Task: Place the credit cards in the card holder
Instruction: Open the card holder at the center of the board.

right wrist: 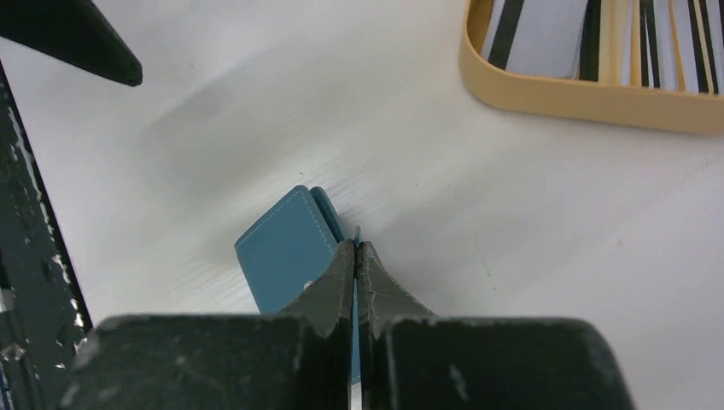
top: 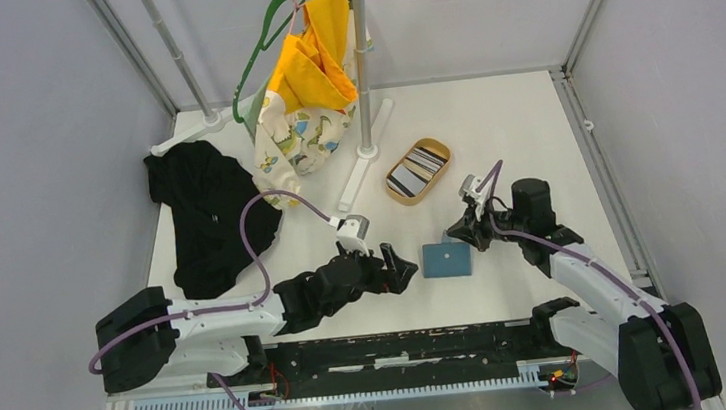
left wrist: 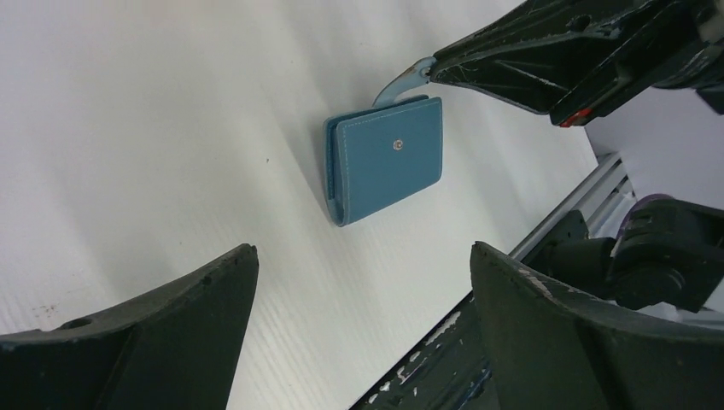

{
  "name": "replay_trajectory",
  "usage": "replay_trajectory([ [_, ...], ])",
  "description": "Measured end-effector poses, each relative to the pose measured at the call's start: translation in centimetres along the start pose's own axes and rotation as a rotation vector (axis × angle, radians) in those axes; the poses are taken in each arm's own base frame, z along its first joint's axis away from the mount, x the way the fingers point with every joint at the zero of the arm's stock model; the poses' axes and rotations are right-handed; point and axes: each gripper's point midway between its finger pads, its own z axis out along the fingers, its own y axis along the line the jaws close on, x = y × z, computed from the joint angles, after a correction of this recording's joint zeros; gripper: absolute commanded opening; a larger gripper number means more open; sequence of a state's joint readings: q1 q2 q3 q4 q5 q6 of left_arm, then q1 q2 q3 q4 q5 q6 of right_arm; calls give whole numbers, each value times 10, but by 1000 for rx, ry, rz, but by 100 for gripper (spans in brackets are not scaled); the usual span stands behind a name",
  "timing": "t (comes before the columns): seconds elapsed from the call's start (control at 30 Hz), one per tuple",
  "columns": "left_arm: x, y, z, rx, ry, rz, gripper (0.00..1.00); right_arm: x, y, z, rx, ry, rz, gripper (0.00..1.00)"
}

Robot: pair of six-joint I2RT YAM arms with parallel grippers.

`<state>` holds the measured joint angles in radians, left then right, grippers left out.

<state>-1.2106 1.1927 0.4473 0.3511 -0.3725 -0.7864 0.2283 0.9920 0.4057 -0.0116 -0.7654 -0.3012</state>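
While the closed card holder [top: 446, 259] lies on the worktop [top: 522, 119], its snap tab [left wrist: 399, 84] is pinched in the jaws of the right gripper [right wrist: 355, 248]. The tab should be peeled up gently as the left gripper [top: 403, 266] hovers beside the body, jaws wide. The credit cards [top: 417, 170] wait in the wooden tray [top: 440, 144].

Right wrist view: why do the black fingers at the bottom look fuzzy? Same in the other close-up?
Right wrist view: the right hand blurs, likely too near the lens, while the small teal-blue folding wallet is crisp; a soft grey shadow smudges the white table. Left wrist view: the left hand looks soft too, the wallet's stitching sharp.
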Motion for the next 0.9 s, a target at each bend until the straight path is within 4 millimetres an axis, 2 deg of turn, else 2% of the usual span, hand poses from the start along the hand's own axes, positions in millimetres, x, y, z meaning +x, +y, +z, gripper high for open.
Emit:
replay_trajectory([
  [0.1,-3,-2,0,-2,-10,-47,97,5,-4,-4,36,-44,97,0],
  [0.43,11,1,14,-73,24,-226,93,8,-10,-5,99,-137,397,0],
  [0.7,35,7,41,-170,80,-316,94,9,-13,-3,130,-171,508,0],
  [0.9,33,-10,76,-227,105,-262,91,6,-12,-3,127,-186,529,0],
])
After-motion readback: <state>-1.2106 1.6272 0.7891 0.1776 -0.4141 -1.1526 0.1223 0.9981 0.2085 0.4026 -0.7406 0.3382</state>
